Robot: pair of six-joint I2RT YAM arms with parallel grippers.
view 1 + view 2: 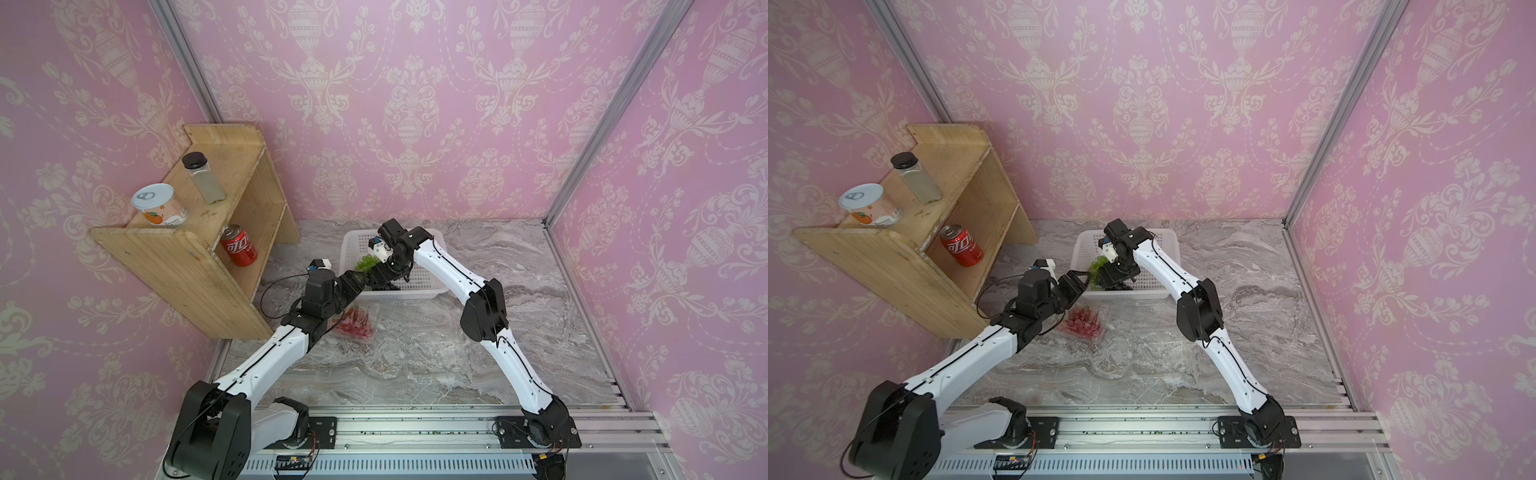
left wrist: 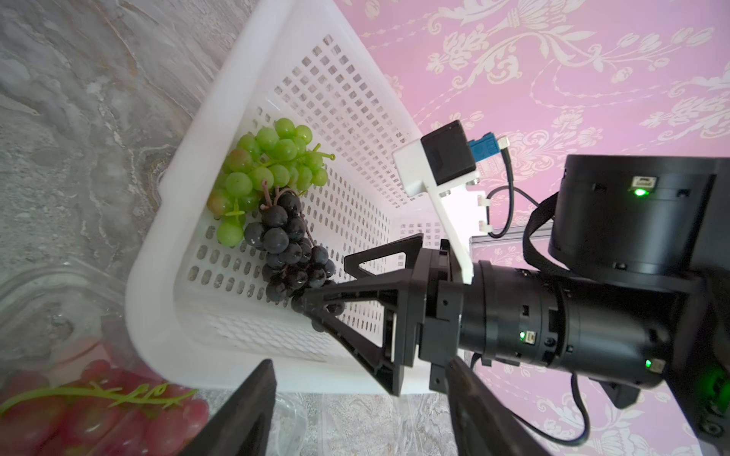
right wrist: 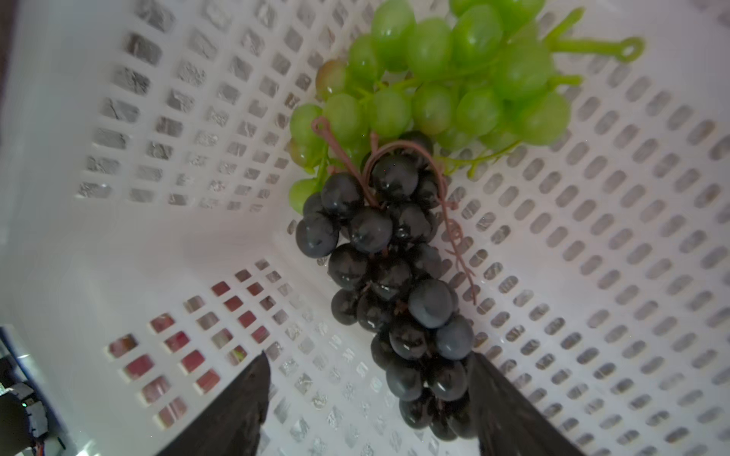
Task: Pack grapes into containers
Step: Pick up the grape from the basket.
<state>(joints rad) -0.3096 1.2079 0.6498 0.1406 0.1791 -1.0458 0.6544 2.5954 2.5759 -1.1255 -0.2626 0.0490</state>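
One clear container [image 1: 376,313], red grapes [image 1: 353,324] inside

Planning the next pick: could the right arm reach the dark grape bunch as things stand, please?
Probably yes: the right gripper is open inside the white basket, the uncovered dark bunch lying partly between its jaws.

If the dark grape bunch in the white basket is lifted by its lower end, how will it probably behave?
The dark bunch would likely hang floppy: its berries sit on thin, bent stems. The glossy round berries may slip from the open right end effector. Its stem overlaps the green bunch, so that might drag along.
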